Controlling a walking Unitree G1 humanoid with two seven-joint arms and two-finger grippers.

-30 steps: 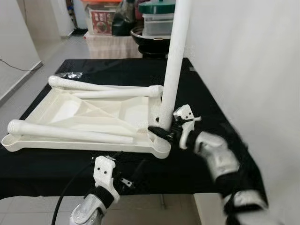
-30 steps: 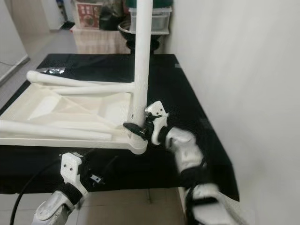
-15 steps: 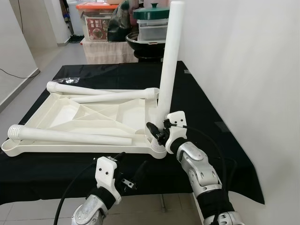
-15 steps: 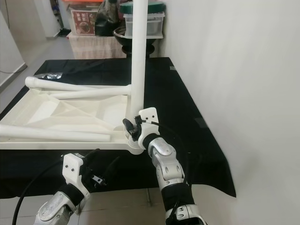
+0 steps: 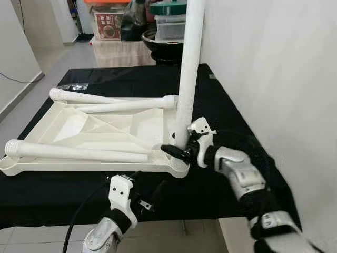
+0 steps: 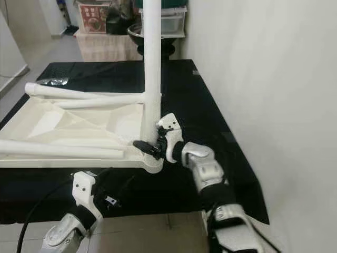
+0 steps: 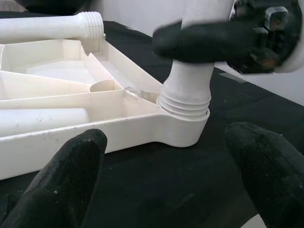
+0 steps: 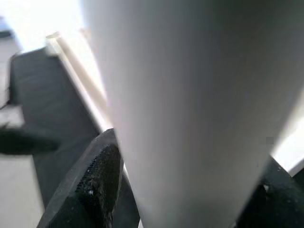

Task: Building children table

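I'm screwing the upright leg [image 5: 188, 68] into the near right corner socket of the upturned tabletop [image 5: 89, 129], which lies left of centre on the black surface [image 5: 221, 105]. My right gripper [image 5: 181, 150] has its fingers clamped on the leg's base; threads show above the socket, so my next move is more turning. The left gripper [image 7: 166, 156] hovers at lower centre, fingers apart. Since a half second ago, my right forearm has swung outward to the right.
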